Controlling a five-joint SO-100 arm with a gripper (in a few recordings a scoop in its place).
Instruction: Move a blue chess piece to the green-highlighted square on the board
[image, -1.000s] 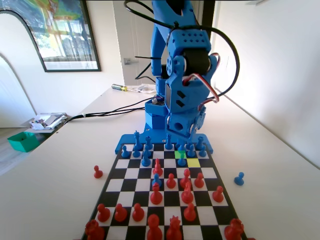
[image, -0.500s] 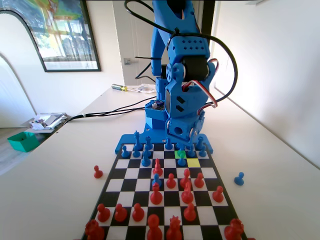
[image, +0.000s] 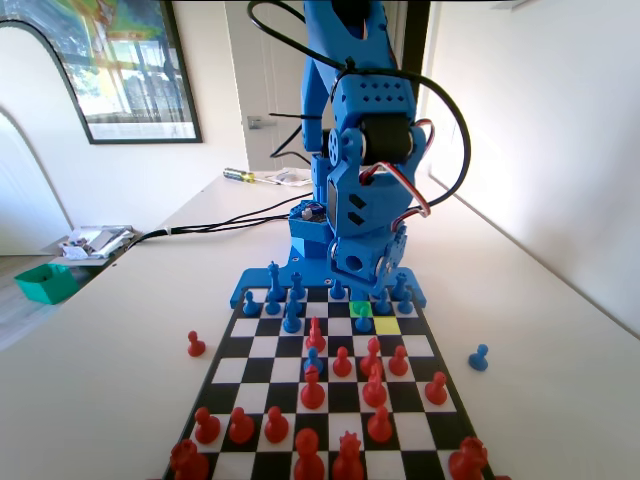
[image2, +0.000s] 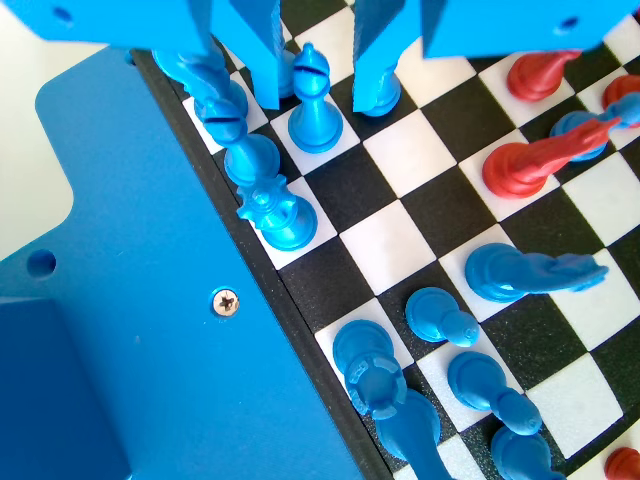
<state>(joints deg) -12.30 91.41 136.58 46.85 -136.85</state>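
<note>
While I steer from afar, risks, near to far: red pieces (image: 313, 388) crowd near half of board (image: 262, 344), not in path. Blue chess piece (image: 364, 318) on rank ahead of back row, just beside green-highlighted square (image: 361, 307), partly hiding it. Tool (image2: 318, 75) low over green-highlighted square, jaws apart, nothing between them but bishop (image2: 316, 97) just below gap. Risk as I judge: descending here jaw clips bishop or neighbouring pawn (image2: 381, 92), topples tightly packed row; bishop already set on green square, being let go
</note>
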